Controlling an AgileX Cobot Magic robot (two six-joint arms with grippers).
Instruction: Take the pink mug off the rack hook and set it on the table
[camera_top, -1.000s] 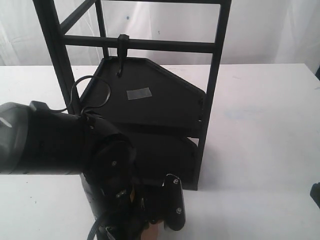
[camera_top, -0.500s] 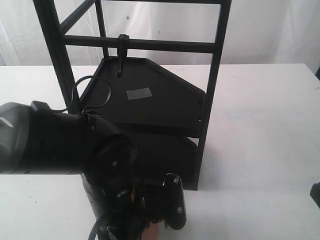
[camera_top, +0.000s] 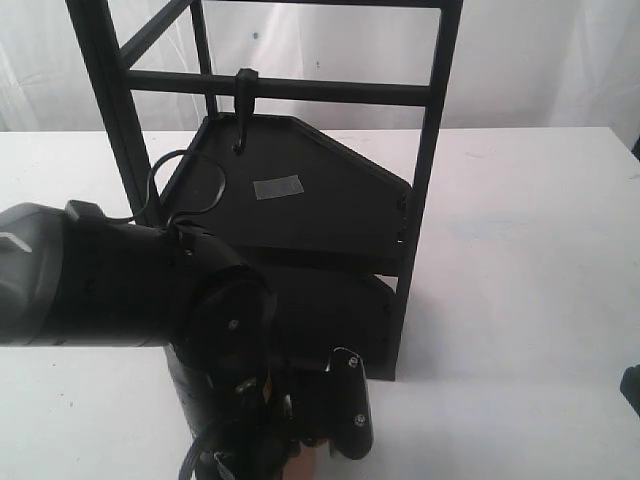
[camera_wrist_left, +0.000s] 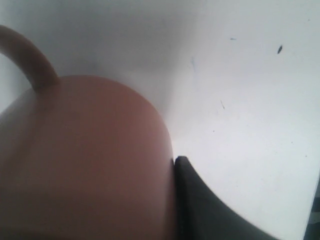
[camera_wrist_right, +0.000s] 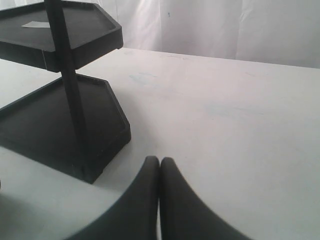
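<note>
The pink mug (camera_wrist_left: 85, 160) fills the left wrist view, its loop handle (camera_wrist_left: 27, 57) arching off its far end above the white table (camera_wrist_left: 250, 100). One black finger (camera_wrist_left: 200, 205) of my left gripper (camera_top: 335, 425) presses flat against the mug's side; the other finger is hidden behind the mug. In the exterior view only a sliver of the pink mug (camera_top: 303, 462) shows under the left arm, low at the front. The rack hook (camera_top: 243, 110) hangs bare on the crossbar. My right gripper (camera_wrist_right: 160, 162) is shut on nothing, well above the table.
The tall black rack (camera_top: 300, 200) with its two angular shelves stands mid-table, just behind the left gripper. Its lower shelf (camera_wrist_right: 60, 120) and a post lie beside the right gripper. A dark part (camera_top: 632, 388) shows at the exterior view's right edge.
The left arm has shifted only slightly, still low at the front of the rack with the mug in its gripper. The rest is unchanged.
</note>
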